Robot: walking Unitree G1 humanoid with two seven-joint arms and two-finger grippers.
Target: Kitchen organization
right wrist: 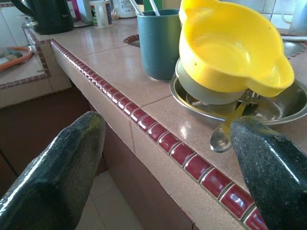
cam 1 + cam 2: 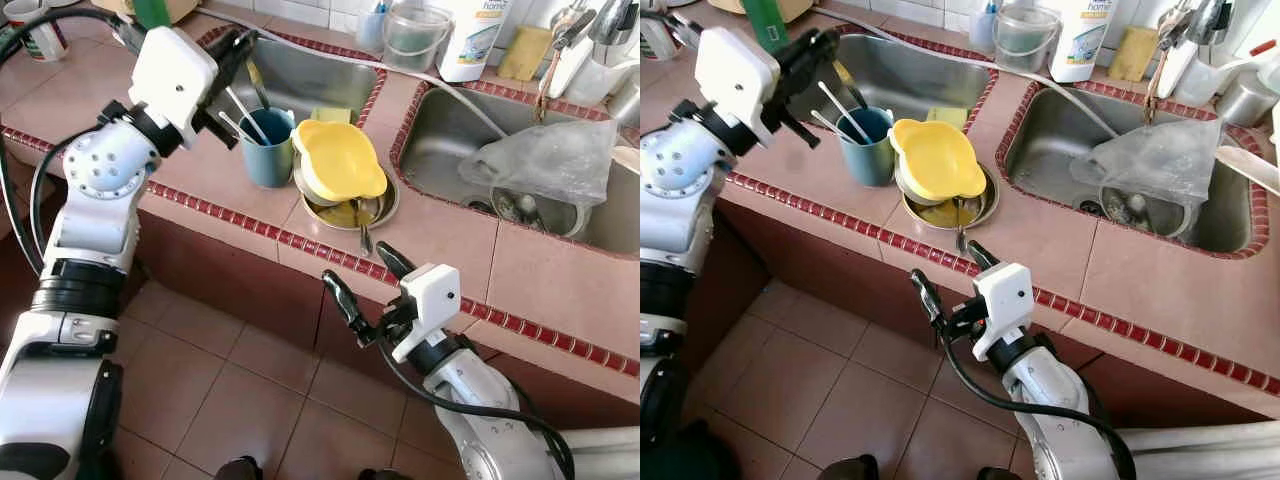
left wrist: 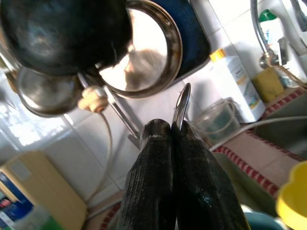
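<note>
- Tiled pink counter (image 2: 440,235) with a red-tile edge and two steel sinks; left sink (image 2: 300,75) behind the dishes, right sink (image 2: 455,140) holds a crumpled plastic bag (image 2: 550,160).
- Back ledge clutter: white detergent bottle (image 2: 475,35), clear plastic tub (image 2: 415,35), yellow sponge (image 2: 525,52).
- Task items sit on the strip between the sinks: teal cup (image 2: 267,148) with utensil handles poking out, just beside a steel plate (image 2: 345,210) stacked with a yellow bowl (image 2: 338,160) tilted on top; looks like a to-sort pile.
- A spoon (image 1: 225,134) hangs out of the plate toward the counter edge, easy to reach from the front.
- Left gripper (image 2: 232,55) raised above and behind the cup, fingers clenched on a thin metal utensil (image 3: 181,103); left wrist view shows the blade sticking up between the pads, pans hanging on the wall behind.
- Judgement: utensil is held over the cup and being lifted away from it.
- Right gripper (image 2: 362,290) spread wide, empty, low in front of the counter edge, apart from the dishes.
- Right wrist view: fingers (image 1: 53,167) frame the plate stack and spoon, so it seems lined up for the next pick.
- Risk: tilted bowl could slide if the plate gets nudged.
</note>
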